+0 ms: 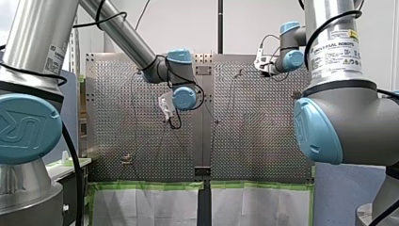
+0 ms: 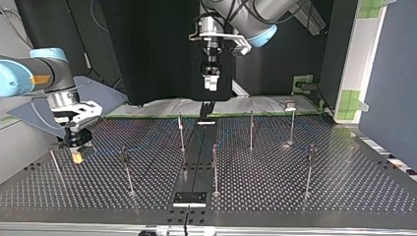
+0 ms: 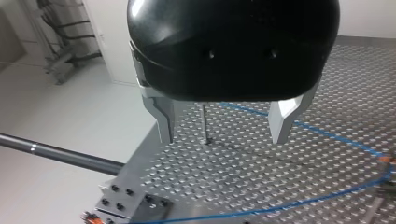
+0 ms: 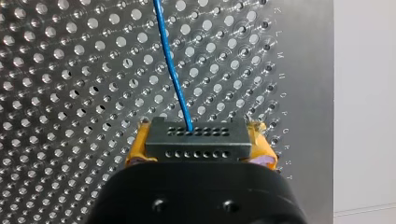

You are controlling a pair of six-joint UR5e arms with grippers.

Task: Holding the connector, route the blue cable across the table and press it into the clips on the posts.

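Note:
The blue cable (image 4: 170, 65) runs out of a dark grey connector (image 4: 196, 137). My right gripper (image 4: 198, 154) is shut on that connector, its yellow pads (image 4: 261, 149) on both sides. In the top view my right gripper (image 2: 77, 156) sits low over the perforated table (image 2: 275, 196) at the left, next to a thin post (image 2: 54, 162). My left gripper (image 3: 223, 135) hangs open and holds nothing, with a post (image 3: 204, 123) seen between its metal fingers (image 3: 161, 121). The cable (image 3: 327, 133) lies across the plate below it. In the top view my left gripper (image 2: 210, 84) hovers high over the far middle.
Several thin posts stand on the table, such as one (image 2: 181, 130), another (image 2: 251, 129) and a third (image 2: 310, 167). A black block (image 2: 189, 198) sits on the centre seam at the near edge. A dark pole (image 3: 60, 156) crosses beside the table in the left wrist view.

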